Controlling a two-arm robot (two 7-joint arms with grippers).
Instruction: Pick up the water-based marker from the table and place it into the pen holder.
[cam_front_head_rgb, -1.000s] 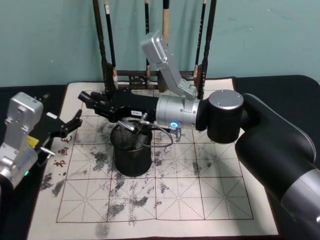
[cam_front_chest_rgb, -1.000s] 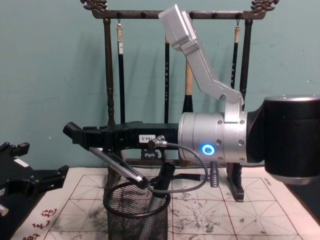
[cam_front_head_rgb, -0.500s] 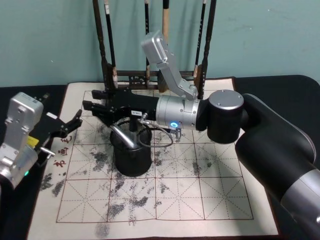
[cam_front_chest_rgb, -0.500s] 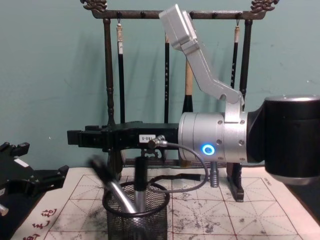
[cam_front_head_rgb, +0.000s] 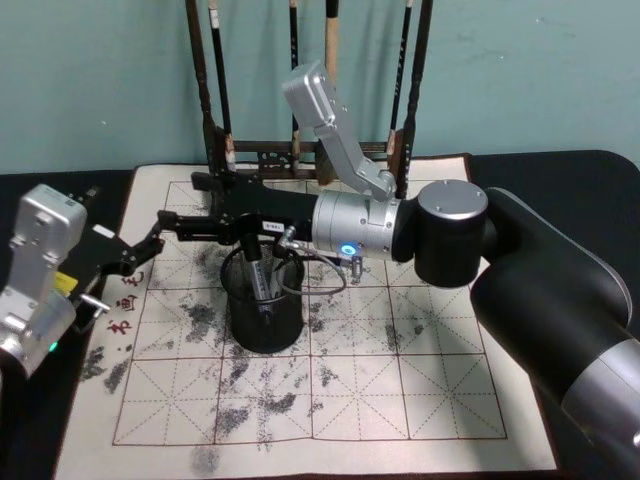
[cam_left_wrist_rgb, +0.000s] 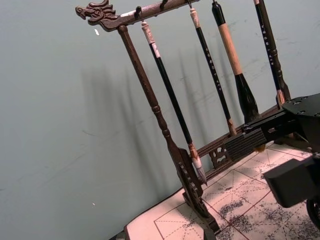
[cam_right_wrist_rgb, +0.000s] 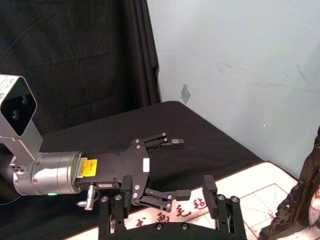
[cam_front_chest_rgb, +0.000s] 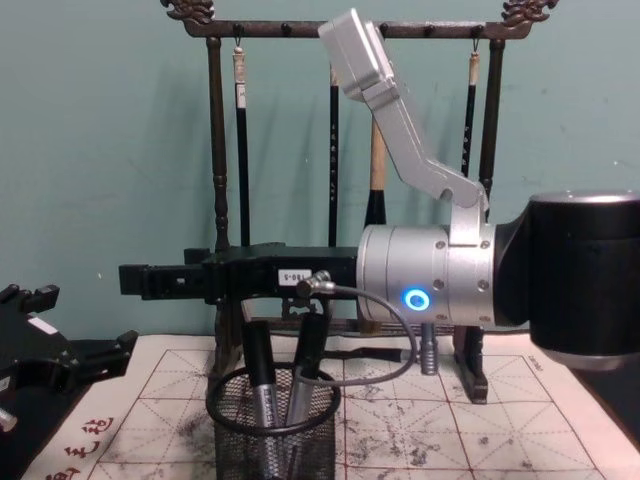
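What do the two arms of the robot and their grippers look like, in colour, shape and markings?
The right arm has thick black and silver cylindrical links, a glowing blue ring light, a thin grey cable and a silver camera bracket; the right gripper is black with a small white label. The left arm is silver, with a yellow sticker; the left gripper is black.

Teal wall (cam_front_head_rgb: 520, 70), black tablecloth (cam_front_head_rgb: 540, 165)

Even, moderately bright indoor light, slightly cool. Soft shadows of the rack (cam_front_chest_rgb: 350, 30) and brushes (cam_left_wrist_rgb: 170, 95) on the teal wall (cam_front_chest_rgb: 90, 150), falling left of them in chest and left wrist views. Mild sheen on the silver arm housing (cam_front_chest_rgb: 415, 290); blue ring light glowing there. Dark cloth (cam_right_wrist_rgb: 75, 60) dim, little detail. Focus mostly sharp; black block at lower right of left wrist view soft.
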